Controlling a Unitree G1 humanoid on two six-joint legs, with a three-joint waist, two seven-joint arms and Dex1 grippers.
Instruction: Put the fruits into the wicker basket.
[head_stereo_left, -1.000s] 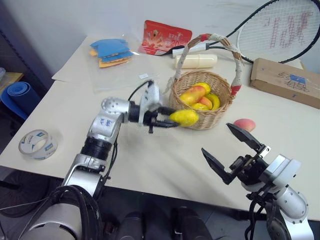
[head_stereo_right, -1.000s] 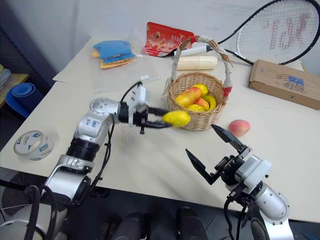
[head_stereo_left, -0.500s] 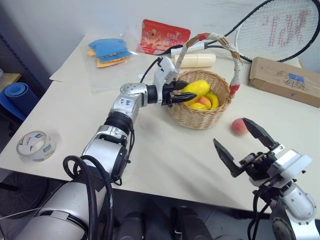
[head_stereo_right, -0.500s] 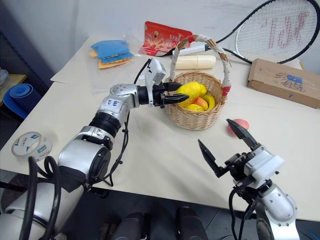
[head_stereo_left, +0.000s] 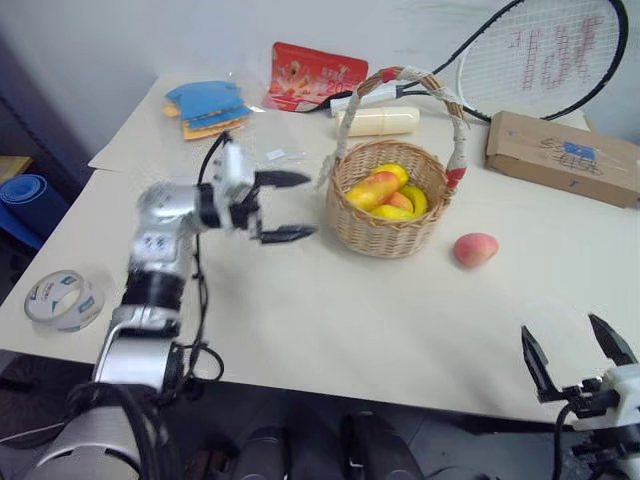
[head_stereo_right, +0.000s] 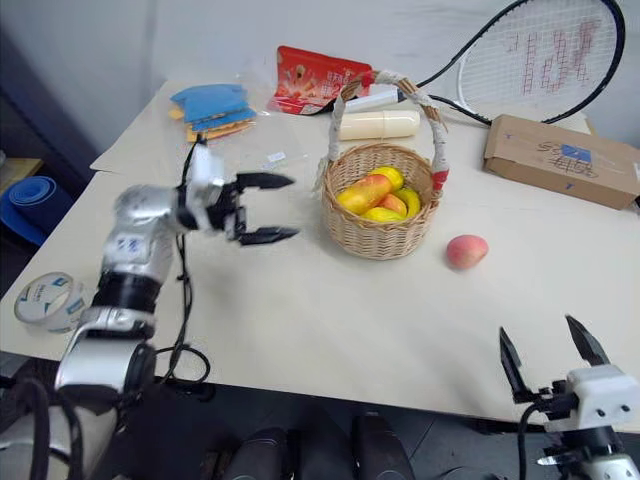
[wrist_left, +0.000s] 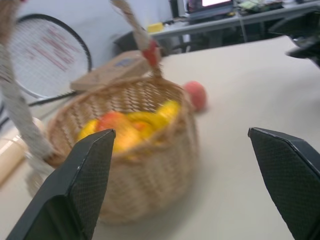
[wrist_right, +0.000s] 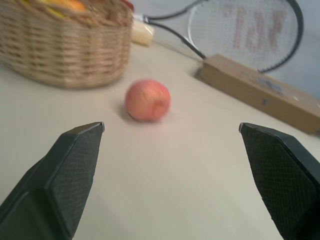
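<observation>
1. The left gripper (head_stereo_left: 285, 207) has let go of the yellow mango and drawn back from the wicker basket (head_stereo_left: 388, 205); its fingers now stand spread and empty.
2. The fruits (head_stereo_left: 385, 190) lie inside the basket, so one delivery looks done.
3. The peach (head_stereo_left: 475, 249) remains on the table (head_stereo_left: 330, 320).
4. The right gripper (head_stereo_left: 575, 355) waits low, jaws wide.
5. No writing is legible.

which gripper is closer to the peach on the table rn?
Right. The right gripper is open at the table's near edge, facing the peach. The left gripper, also open, is beyond the basket from it.
</observation>
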